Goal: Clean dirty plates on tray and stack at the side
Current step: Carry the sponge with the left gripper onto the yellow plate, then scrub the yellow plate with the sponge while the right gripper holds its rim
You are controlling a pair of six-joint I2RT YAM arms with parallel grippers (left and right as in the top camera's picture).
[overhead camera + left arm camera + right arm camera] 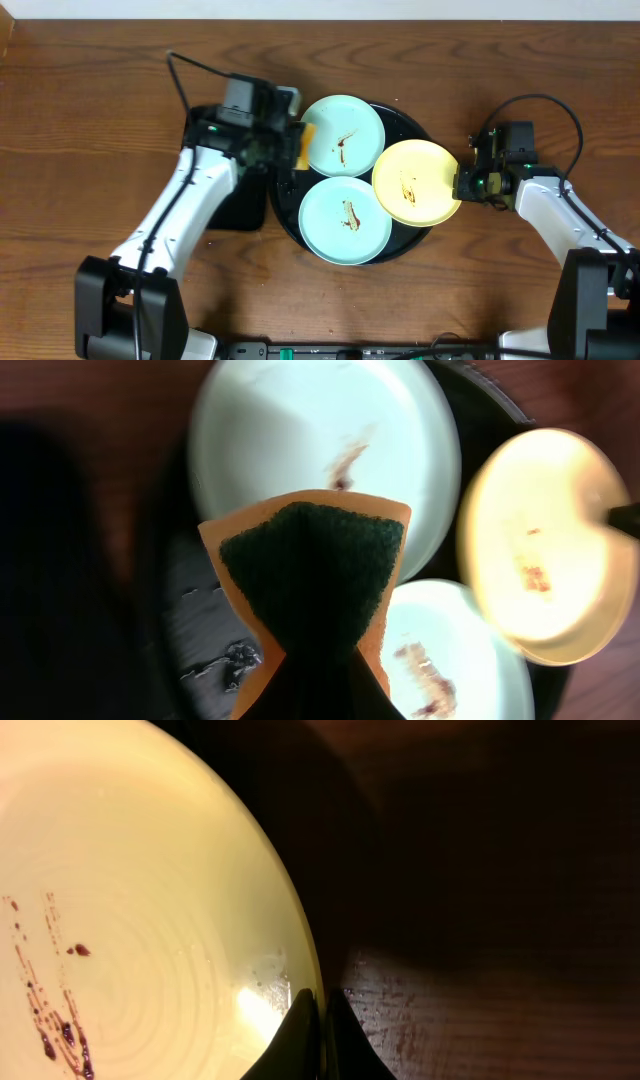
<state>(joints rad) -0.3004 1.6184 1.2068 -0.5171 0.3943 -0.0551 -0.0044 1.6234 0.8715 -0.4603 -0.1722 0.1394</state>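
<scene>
Three plates lie on the round black tray (418, 243). A mint-blue plate (343, 135) is at the back, a second mint-blue plate (345, 220) at the front, and a pale yellow plate (416, 182) at the right. All have brown smears in the centre. My left gripper (297, 146) is shut on an orange sponge with a dark green face (315, 575), held at the back plate's left edge (320, 430). My right gripper (462, 185) is shut on the yellow plate's right rim (312, 982), one finger each side of the rim.
A smaller rectangular black tray (243, 205) lies on the wooden table left of the round tray, partly under my left arm. Bare wooden table (90, 120) surrounds both trays on all sides.
</scene>
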